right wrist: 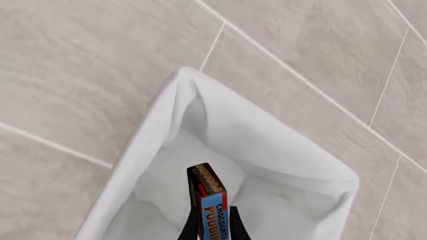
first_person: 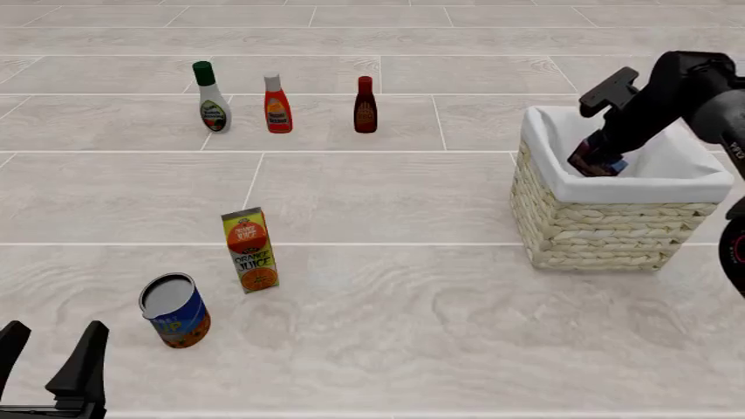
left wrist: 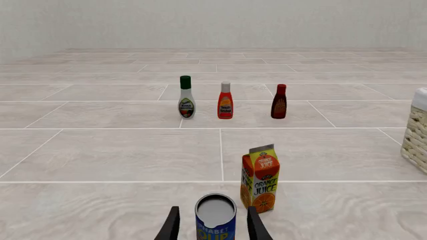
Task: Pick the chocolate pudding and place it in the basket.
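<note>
My right tool (right wrist: 212, 231) is clamped on the pudding (right wrist: 210, 205); in the right wrist view its two dark fingers (right wrist: 192, 227) pinch the box from both sides, blue face with dark lettering towards the camera, brown end pointing into the basket. From the front I see the right arm reaching over the basket (first_person: 605, 229) from the right, with the tool (first_person: 596, 164) and the pudding (first_person: 601, 163) down inside the white liner (first_person: 681, 166), below the rim line on the far side. I cannot tell whether the box touches the liner's bottom. The basket stands on the surface (first_person: 407, 305) at the right, well apart from everything else.

My left tool (first_person: 49, 353) sits at the near left edge of the front view, its fingers (first_person: 84, 360) spread apart and holding nothing. In the left wrist view the two fingertips (left wrist: 171, 226) flank a soup can (left wrist: 215, 217), which stands upright just ahead of the left tool (left wrist: 212, 227); from the front the can (first_person: 174, 311) is clearly apart from it. An orange juice carton (first_person: 249, 250) stands just beside the can, farther out. At the far side three bottles stand in a row: a green-capped one (first_person: 211, 98), a red one (first_person: 276, 104) and a dark sauce bottle (first_person: 365, 105).
</note>
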`<state>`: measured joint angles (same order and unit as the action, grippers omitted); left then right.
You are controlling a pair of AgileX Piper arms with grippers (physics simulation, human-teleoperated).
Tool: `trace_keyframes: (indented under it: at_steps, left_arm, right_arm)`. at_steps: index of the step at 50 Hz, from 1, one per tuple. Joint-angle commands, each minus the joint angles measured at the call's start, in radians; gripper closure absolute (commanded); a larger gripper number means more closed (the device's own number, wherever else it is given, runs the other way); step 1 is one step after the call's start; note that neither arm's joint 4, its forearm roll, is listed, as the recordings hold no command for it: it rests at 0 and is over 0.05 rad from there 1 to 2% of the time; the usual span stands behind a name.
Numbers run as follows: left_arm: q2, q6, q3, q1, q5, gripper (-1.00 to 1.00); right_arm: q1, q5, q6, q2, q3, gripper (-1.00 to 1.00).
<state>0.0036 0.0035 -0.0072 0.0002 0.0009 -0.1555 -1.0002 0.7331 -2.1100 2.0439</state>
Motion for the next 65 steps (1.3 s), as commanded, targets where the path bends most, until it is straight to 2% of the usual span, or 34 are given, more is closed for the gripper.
trace_keyframes:
  at_steps: [1, 34, 35, 65]
  left_arm:
    - [-0.001, 0.000, -0.001, 0.000, 0.002, -1.00]
    - [-0.001, 0.000, -0.001, 0.000, 0.002, -1.00]
    - [-0.001, 0.001, -0.001, 0.000, 0.002, -1.00]
    - [-0.001, 0.001, -0.001, 0.000, 0.002, -1.00]
  right_arm:
    - [0.003, 0.006, -0.019, -0.015, 0.009, 1.00]
    - [-0.008, 0.011, -0.014, -0.039, 0.020, 1.00]
    - [-0.009, 0.014, -0.011, -0.037, 0.013, -1.00]
    - [-0.009, 0.014, -0.008, -0.017, 0.007, -1.00]
